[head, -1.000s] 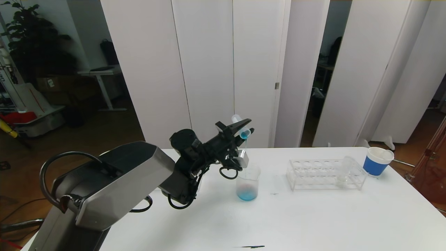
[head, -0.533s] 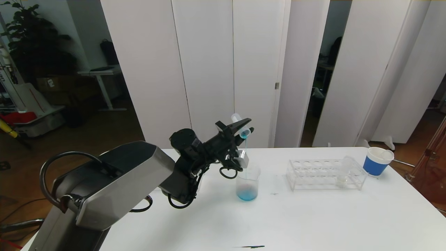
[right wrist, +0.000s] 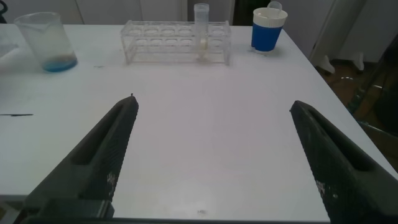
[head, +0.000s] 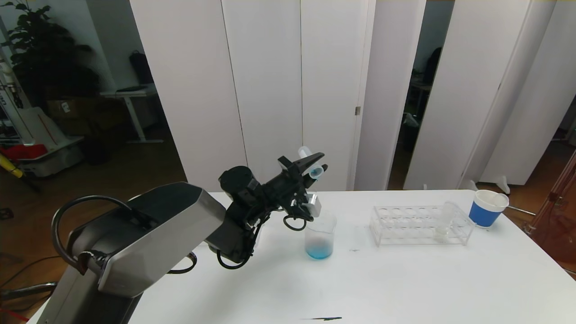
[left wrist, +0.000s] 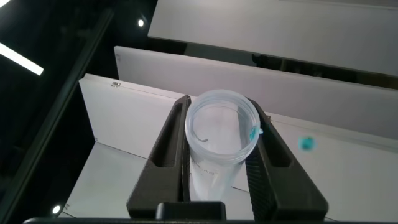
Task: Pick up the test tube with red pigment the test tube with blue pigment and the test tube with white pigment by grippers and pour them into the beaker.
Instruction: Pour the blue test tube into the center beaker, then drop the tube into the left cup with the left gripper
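My left gripper (head: 316, 164) is shut on the test tube with blue pigment (head: 310, 163) and holds it tilted, mouth down, above the beaker (head: 320, 236). In the left wrist view the tube (left wrist: 221, 134) looks almost empty, with one blue drop at its rim. The beaker holds blue liquid at its bottom. The test tube with white pigment (head: 443, 219) stands in the clear rack (head: 420, 225) to the right. My right gripper (right wrist: 212, 102) is open and empty, low over the table's near side. No tube with red pigment is in view.
A blue paper cup (head: 488, 208) with a white rim stands at the back right, beyond the rack. A small dark mark (head: 321, 318) lies near the table's front edge. The right wrist view also shows the beaker (right wrist: 50, 42), the rack (right wrist: 177, 40) and the cup (right wrist: 268, 29).
The thin blue stream from the tube into the beaker has stopped. The left gripper and the tube have stayed in place.
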